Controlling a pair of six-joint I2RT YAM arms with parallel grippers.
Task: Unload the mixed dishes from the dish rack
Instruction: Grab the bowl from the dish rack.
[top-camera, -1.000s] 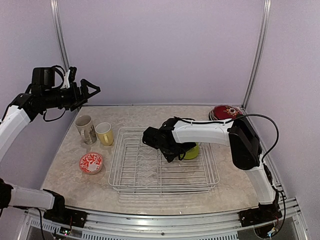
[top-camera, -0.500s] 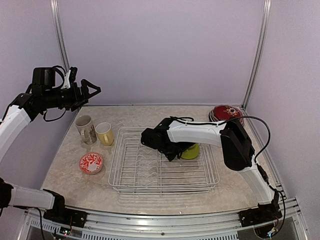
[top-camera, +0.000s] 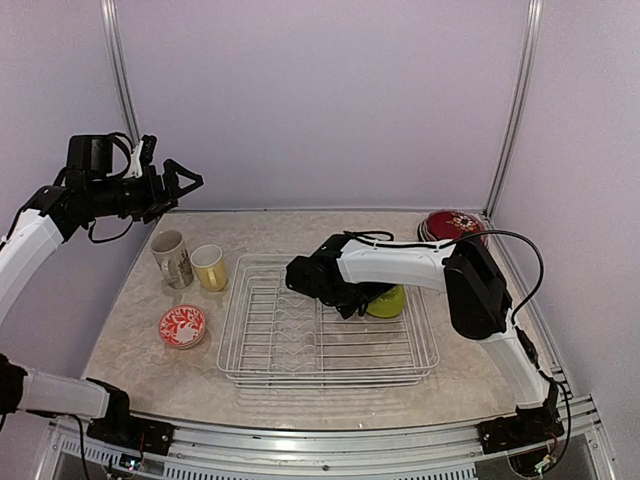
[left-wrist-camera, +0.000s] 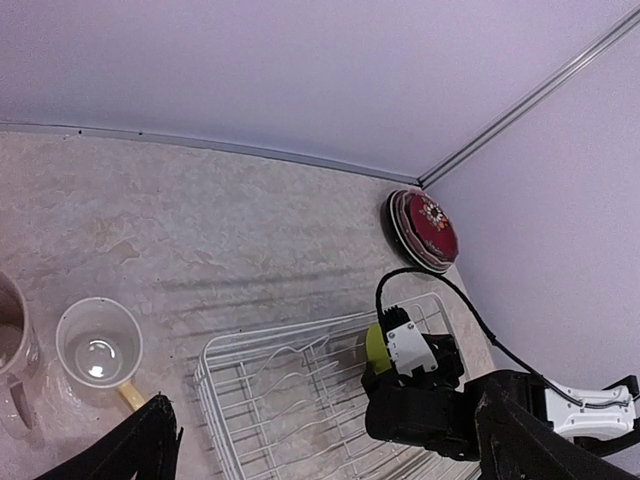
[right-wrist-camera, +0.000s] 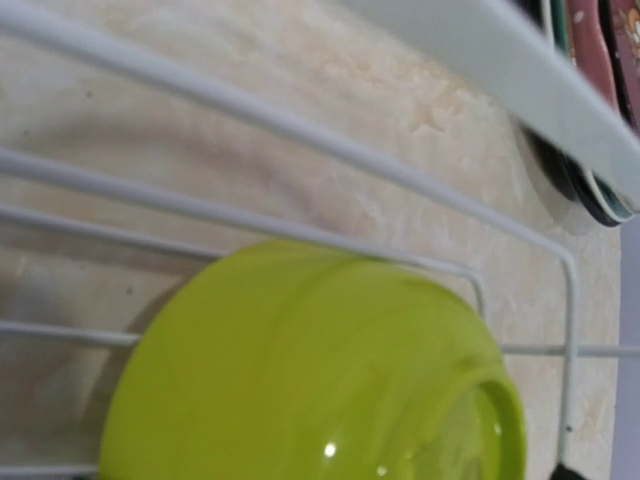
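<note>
Top external view puts the glossy lime-green round bowl (top-camera: 390, 300), tilted, at 2 o'clock in the white wire dish rack (top-camera: 330, 376), probably light, stiff and slippery, best pinched across its rim by the right pincer (top-camera: 352, 299), which is open, while the left pincer (top-camera: 190, 180) hovers open.

The dish rack (top-camera: 326, 381) sits in the middle of the surface (top-camera: 130, 362). A bowl (top-camera: 388, 302) lies in its far right corner, and my right fingers (top-camera: 350, 303) are inside the rack just to the bowl's left.

Left of the rack's far corner two mugs stand side by side, the tall mug (top-camera: 172, 258) left of the shorter mug (top-camera: 209, 267). In front of them, nearer me, sits a small bowl (top-camera: 182, 326).

A stack of plates (top-camera: 450, 224) rests in the surface's far right corner, behind the rack. My left fingers (top-camera: 188, 181) hang high above the far left corner.
</note>
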